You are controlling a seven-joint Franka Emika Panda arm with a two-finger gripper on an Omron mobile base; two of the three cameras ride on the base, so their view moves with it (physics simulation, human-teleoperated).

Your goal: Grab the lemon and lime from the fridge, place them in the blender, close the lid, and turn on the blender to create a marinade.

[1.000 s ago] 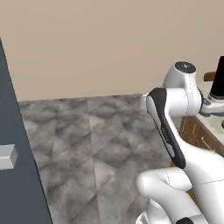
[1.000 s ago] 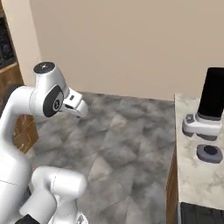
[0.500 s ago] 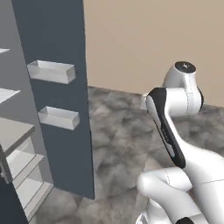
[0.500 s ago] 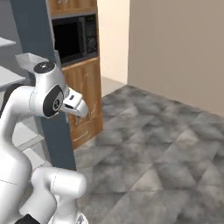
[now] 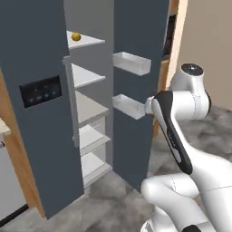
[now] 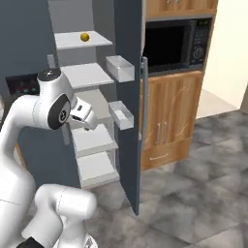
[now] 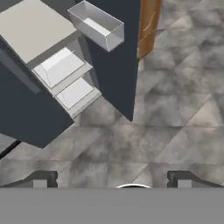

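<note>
Now you are at the first step, the fetching of the fruit, and nothing is picked up yet.

From the left base view you see the tall dark slate-grey fridge [image 5: 41, 108] with its door swung open and its pale grey shelves bare to you. The small rounded yellow lemon [image 5: 76, 36] lies on the top shelf, near that shelf's middle. It looks smooth and round, so I judge it may roll if you push it from one side. A lime I cannot find on any shelf that is visible. The white arm is folded in front of the open door, well below the top shelf.

From the right base view the same lemon [image 6: 85, 37] sits on the top shelf, close to its middle. Two clear plastic door bins [image 6: 119, 68] hang on the inside of the door. To the right of the fridge stand a black microwave [image 6: 174, 43] and brown wood cupboards [image 6: 169, 116].

From the hand view the two-finger gripper [image 7: 112, 180] points down at the grey stone floor [image 7: 166, 109] and at the lower shelves. Its dark tips stand wide apart and nothing is between them.

For the next move you must, I think, raise the hand far up and turn it toward the top shelf, then come at the lemon from the front so the fingers close on both sides.
</note>
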